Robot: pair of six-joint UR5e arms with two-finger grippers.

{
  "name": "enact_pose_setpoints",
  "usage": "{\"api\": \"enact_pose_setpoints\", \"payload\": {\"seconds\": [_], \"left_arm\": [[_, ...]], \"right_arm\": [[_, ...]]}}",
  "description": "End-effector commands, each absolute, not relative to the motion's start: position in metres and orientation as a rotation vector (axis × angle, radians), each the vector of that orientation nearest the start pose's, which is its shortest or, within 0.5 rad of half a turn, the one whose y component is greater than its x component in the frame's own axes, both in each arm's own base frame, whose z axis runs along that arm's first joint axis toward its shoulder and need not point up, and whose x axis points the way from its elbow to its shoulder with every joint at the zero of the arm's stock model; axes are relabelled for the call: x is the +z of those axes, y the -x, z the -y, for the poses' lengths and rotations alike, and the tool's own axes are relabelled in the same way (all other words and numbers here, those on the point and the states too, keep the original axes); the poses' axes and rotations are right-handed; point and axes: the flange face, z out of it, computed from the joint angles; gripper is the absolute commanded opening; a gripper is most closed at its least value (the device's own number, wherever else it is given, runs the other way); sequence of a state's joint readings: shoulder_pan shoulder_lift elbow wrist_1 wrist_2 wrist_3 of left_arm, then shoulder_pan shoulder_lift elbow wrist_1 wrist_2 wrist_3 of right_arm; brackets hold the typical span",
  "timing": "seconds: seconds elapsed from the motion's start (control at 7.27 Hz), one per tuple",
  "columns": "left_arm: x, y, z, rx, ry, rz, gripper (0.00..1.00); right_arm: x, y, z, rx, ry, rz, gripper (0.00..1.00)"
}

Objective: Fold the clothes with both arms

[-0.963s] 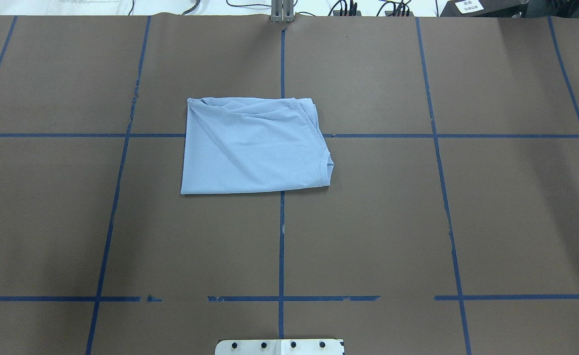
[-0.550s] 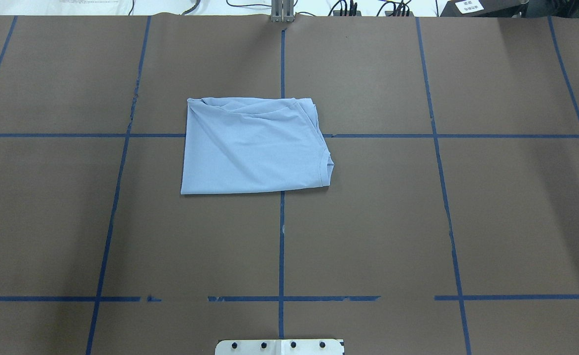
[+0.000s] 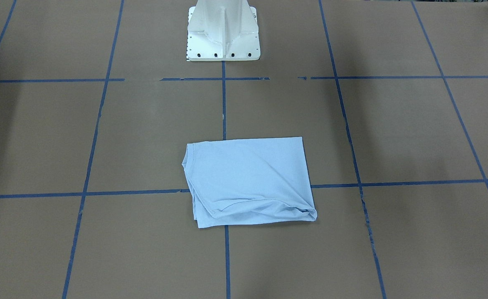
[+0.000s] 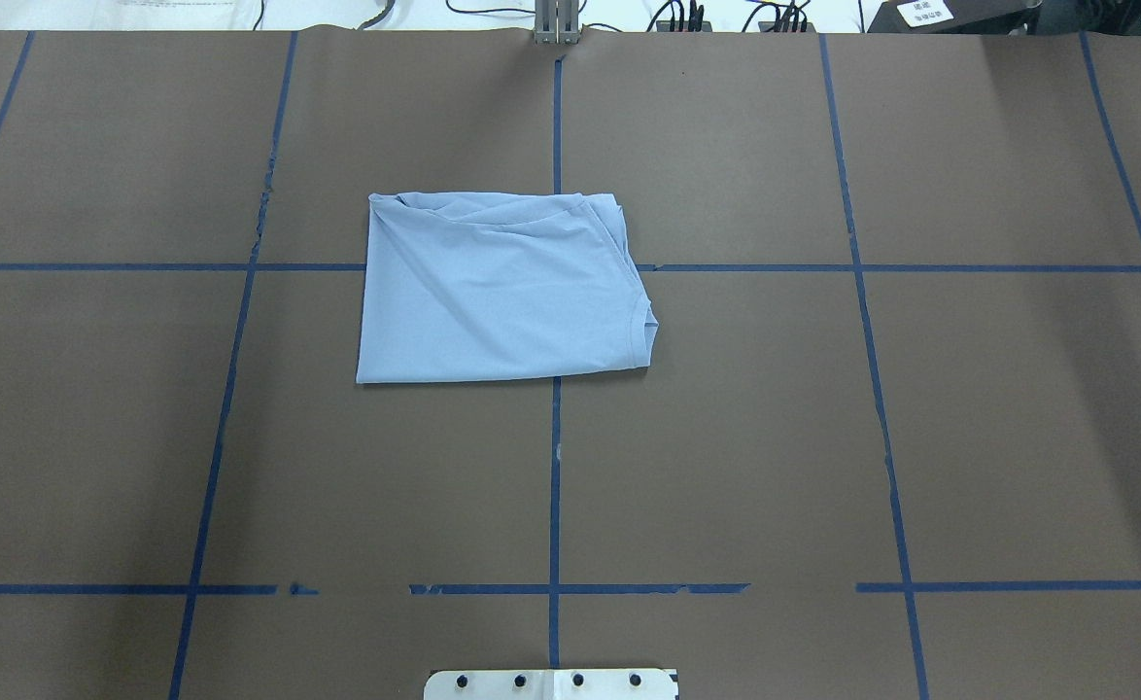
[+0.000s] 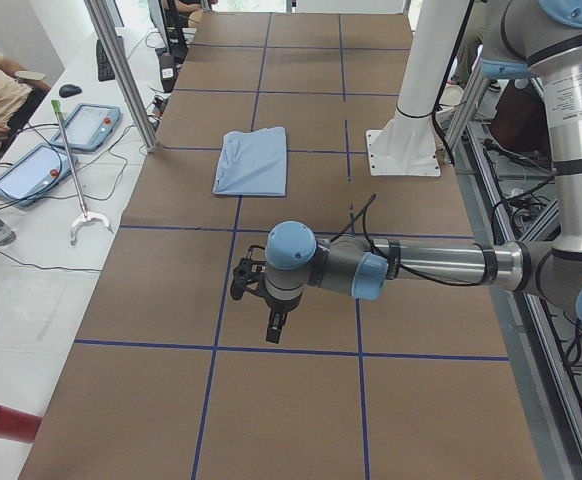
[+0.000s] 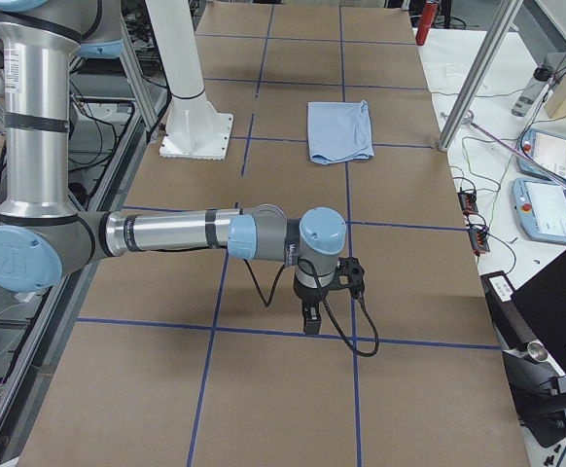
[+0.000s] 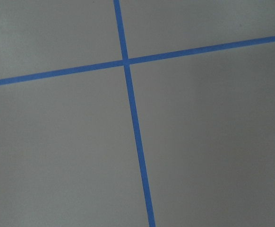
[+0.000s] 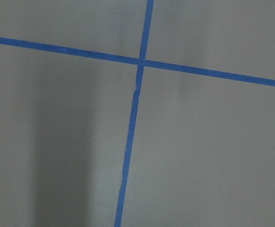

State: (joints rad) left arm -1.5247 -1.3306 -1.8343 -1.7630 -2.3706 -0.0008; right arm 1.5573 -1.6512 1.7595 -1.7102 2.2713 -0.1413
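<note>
The folded light blue T-shirt lies flat midway on the brown paper-covered table, across blue tape lines. The silver-tube left arm and right arm hang near the table's ends; whether their jaws are apart I cannot tell.

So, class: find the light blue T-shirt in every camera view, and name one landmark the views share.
Front-facing: T-shirt just below centre; white pedestal base top centre.
Overhead: T-shirt left of centre; base at bottom edge.
Exterior left: T-shirt upper middle, left of base.
Exterior right: T-shirt upper middle, right of base.
Left wrist: not in it.
Right wrist: not in it.
Shared landmark: the base.
</note>
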Motion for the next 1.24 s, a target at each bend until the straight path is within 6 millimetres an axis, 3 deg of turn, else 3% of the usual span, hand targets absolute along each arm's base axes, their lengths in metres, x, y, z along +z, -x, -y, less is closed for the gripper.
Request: {"api": "enact_pose_setpoints", "payload": {"seconds": [0.0, 0.41, 0.69, 0.96, 1.1], "left_arm": [[0.617, 0.043, 0.402, 0.125, -0.159, -0.805, 1.0], [0.619, 0.045, 0.398, 0.105, -0.098, -0.804, 1.0], [0.604, 0.045, 0.405, 0.11, -0.126, -0.794, 1.0], [0.601, 0.044, 0.405, 0.116, -0.133, -0.803, 1.0], [0.601, 0.044, 0.405, 0.116, -0.133, -0.804, 1.0]], "right_arm": [[0.622, -0.062, 0.454, -0.129, -0.012, 0.708, 1.0], [0.621, -0.062, 0.455, -0.13, -0.015, 0.71, 1.0], [0.619, -0.062, 0.457, -0.133, -0.022, 0.708, 1.0], [0.596, -0.063, 0.454, -0.144, -0.059, 0.712, 1.0], [0.598, -0.063, 0.453, -0.139, -0.052, 0.709, 1.0]]}}
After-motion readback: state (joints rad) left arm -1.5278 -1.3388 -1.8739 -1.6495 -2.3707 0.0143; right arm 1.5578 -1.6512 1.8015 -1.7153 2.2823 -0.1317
